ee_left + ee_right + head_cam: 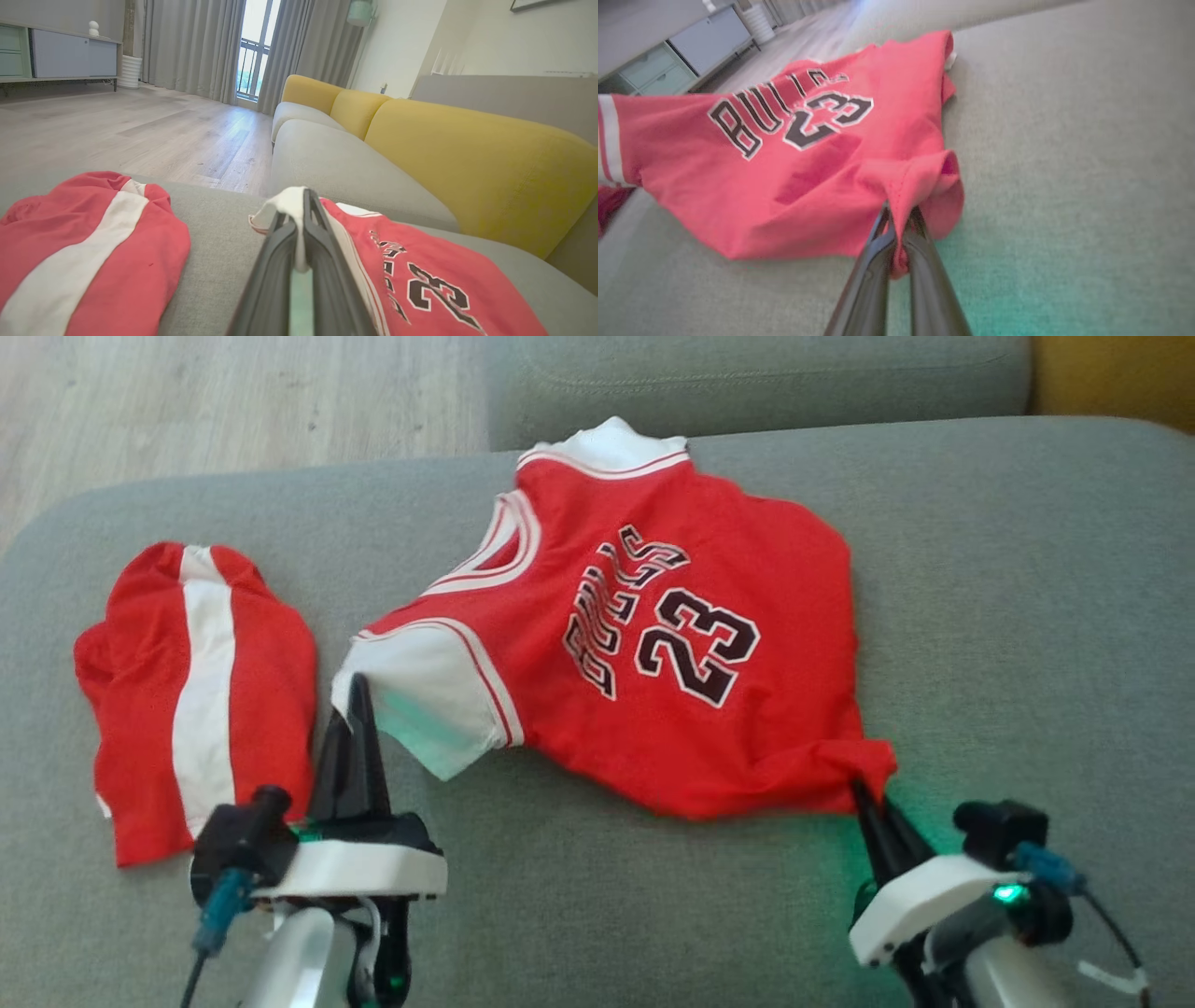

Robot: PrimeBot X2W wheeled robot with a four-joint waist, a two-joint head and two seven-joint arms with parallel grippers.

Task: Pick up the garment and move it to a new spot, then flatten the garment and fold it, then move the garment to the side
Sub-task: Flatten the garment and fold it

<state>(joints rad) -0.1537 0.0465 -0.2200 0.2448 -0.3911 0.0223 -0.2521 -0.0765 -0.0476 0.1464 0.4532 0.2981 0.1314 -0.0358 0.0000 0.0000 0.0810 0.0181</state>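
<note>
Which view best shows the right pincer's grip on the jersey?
Right wrist view: close up, right pincer shut on a bunched corner of the jersey. Head view shows it small. Left wrist view shows the jersey's white sleeve.

Grey sofa seat (1027, 616), yellow back cushions (467, 154), wood floor (140, 126), grey curtains (187, 46), bright balcony window (254, 51)

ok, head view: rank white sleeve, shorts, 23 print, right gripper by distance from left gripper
1. White sleeve: in the left gripper.
2. Shorts: just left.
3. 23 print: centre-right.
4. Right gripper: far right, gripping the jersey.
</note>
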